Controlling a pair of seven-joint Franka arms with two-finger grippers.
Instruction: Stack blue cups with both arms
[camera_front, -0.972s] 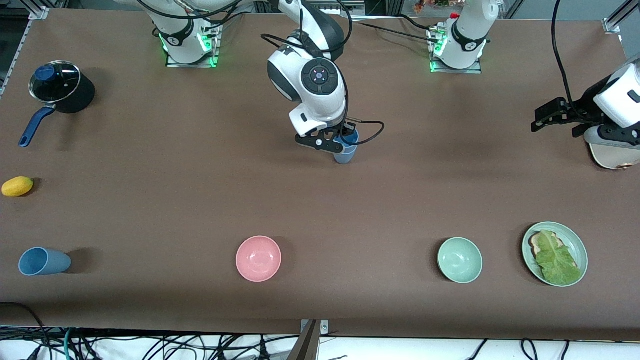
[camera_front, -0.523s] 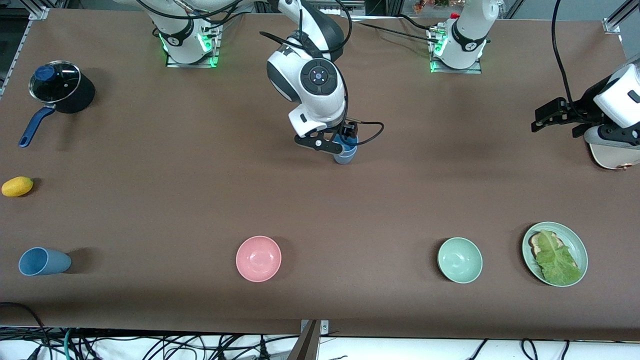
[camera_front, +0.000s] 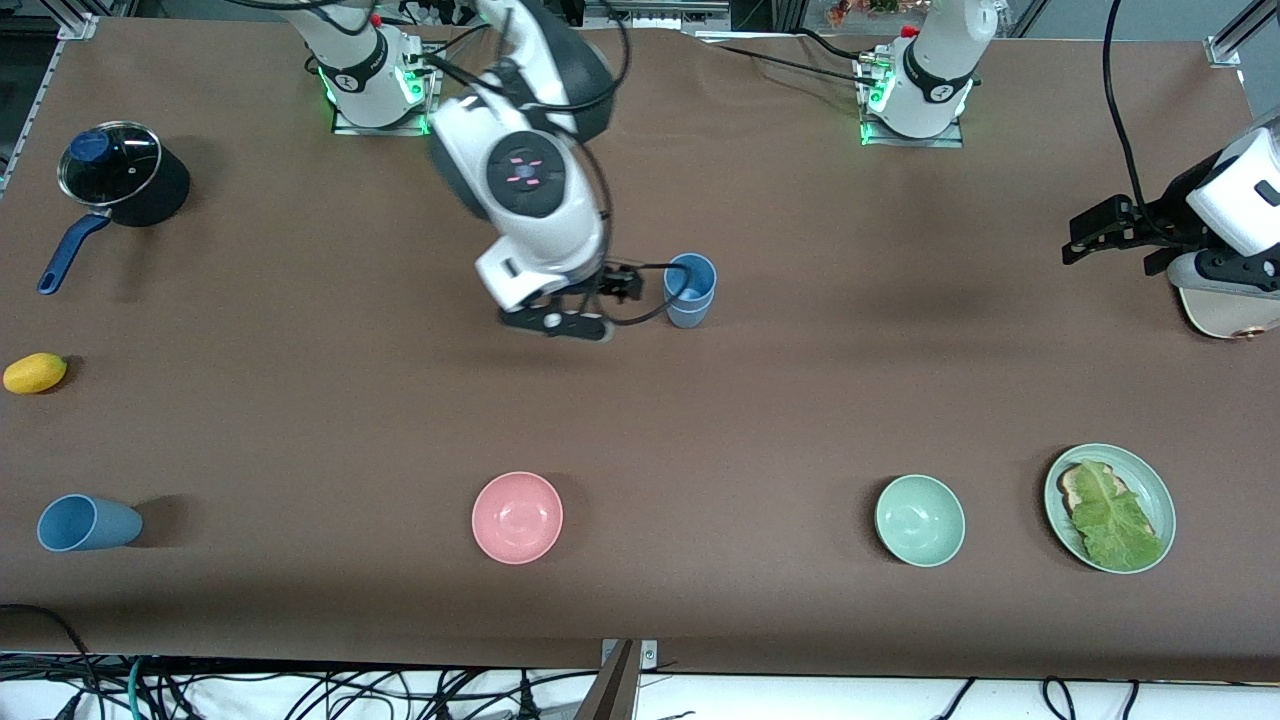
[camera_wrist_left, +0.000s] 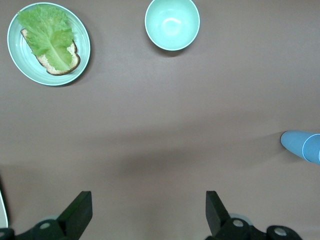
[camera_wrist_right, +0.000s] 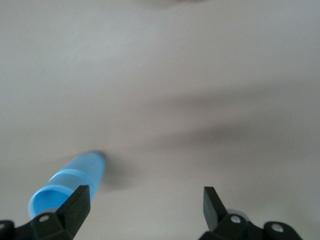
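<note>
Jaws wide open, empty, on right gripper (camera_front: 575, 318) beside two stacked blue cups (camera_front: 690, 290); left gripper (camera_front: 1095, 235) likewise; third cup (camera_front: 85, 523) lying apart.

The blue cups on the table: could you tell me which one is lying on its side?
The lone blue cup at the right arm's end of the table, nearest the front camera. The stacked cups stand upright mid-table.

A pot (camera_front: 125, 188) with a glass lid (camera_front: 110, 163) and blue handle (camera_front: 70, 251) stands on the counter (camera_front: 300, 420) toward the right arm's end. A lemon (camera_front: 35, 372) lies nearer the camera than the pot. A pink bowl (camera_front: 517, 517), a green bowl (camera_front: 920, 520) and a green plate (camera_front: 1152, 480) sit in 1 row near the camera. On the plate lies toast (camera_front: 1072, 487) under lettuce (camera_front: 1115, 520).
</note>
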